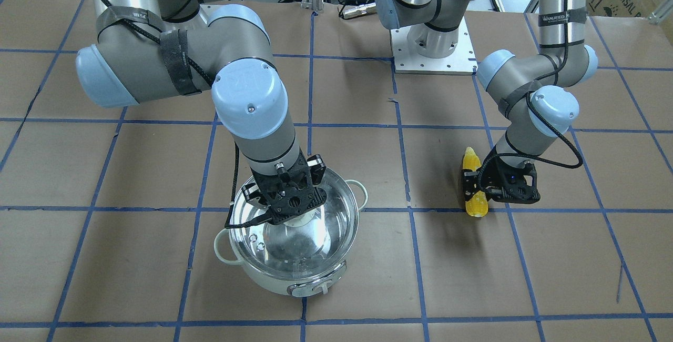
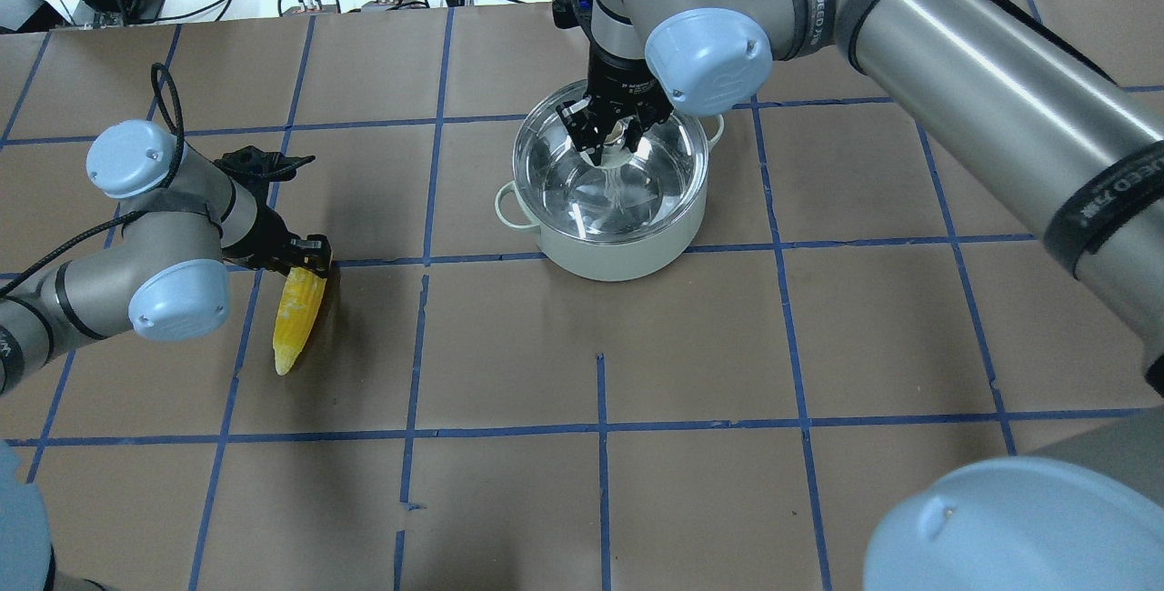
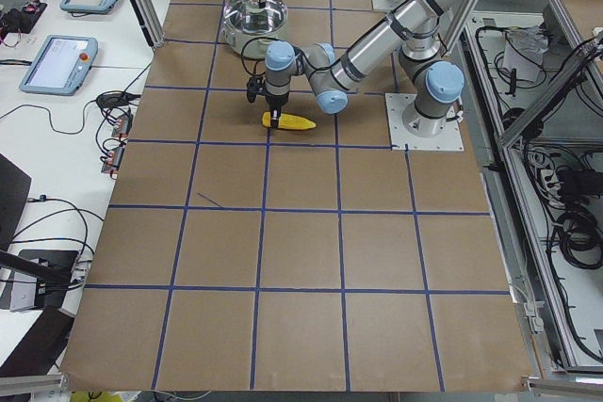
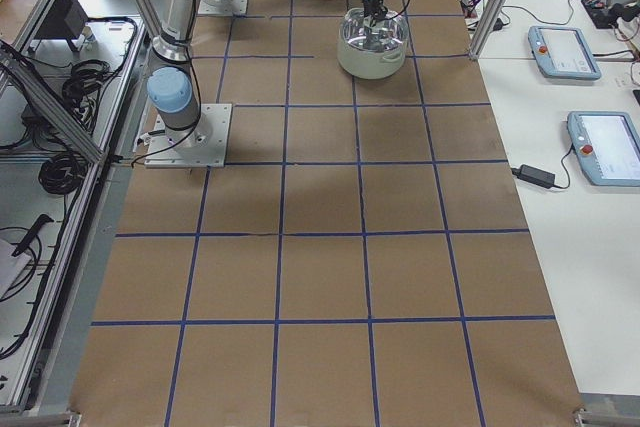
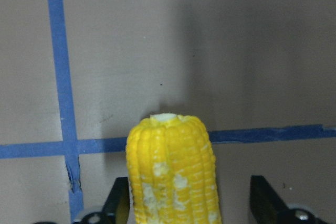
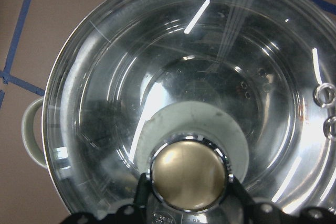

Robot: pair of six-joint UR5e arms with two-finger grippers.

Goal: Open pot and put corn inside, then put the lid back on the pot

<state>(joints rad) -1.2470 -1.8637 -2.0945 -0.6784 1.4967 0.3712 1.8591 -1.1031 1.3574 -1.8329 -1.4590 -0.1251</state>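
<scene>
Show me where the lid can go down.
Free: the squares between the corn and the pot, and the table on the pot's other side. Crowded: the lid under the right gripper, the corn at the left gripper.

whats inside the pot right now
Through the glass lid, only bare shiny steel shows; the corn lies out on the table. The spot beneath the knob and right gripper is covered.

The right gripper (image 6: 189, 199) is straddling the beige knob (image 6: 189, 174) of the lid (image 6: 157, 66), which is sitting squarely on the pot (image 6: 30, 132).
</scene>
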